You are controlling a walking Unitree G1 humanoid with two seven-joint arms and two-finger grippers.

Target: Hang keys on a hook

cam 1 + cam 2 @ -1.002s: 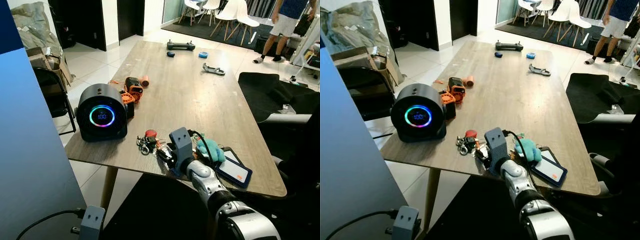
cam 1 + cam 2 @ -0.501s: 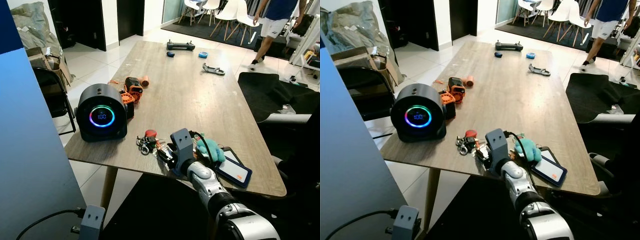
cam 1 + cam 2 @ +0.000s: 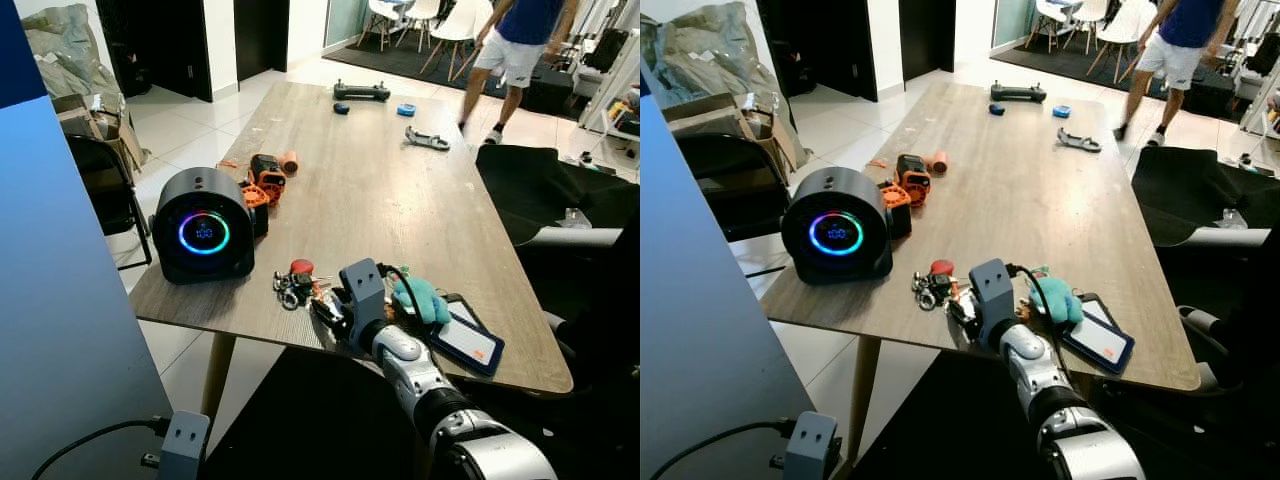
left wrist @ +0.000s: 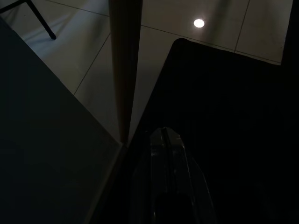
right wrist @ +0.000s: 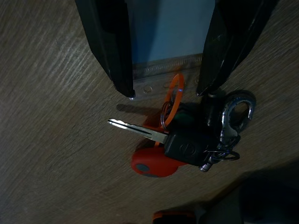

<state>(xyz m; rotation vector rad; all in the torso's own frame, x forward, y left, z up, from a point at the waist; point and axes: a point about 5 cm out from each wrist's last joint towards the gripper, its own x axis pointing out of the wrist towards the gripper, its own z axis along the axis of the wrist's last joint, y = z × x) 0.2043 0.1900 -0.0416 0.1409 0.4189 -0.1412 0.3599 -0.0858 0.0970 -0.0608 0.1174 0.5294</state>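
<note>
While the keys (image 5: 187, 140) sit near the front edge of the wooden surface (image 3: 390, 190), there's plenty of clutter around them: one round black speaker (image 3: 203, 226) with a glowing ring off to the robot's left, an orange and black tool (image 3: 262, 178) behind it, and a teal plush (image 3: 420, 298) plus a dark blue card holder (image 3: 466, 343) to the right. A person (image 3: 512, 55) is walking past the far end. The right gripper (image 5: 163, 91) hangs low right over the bunch, its two fingers (image 5: 110, 46) spread wide and gripping nothing, tips just short of the orange ring. One silver key, one black fob and one red tag are visible. The left gripper (image 4: 164, 140) hangs idle in shadow by a table leg, fingers pressed together.
</note>
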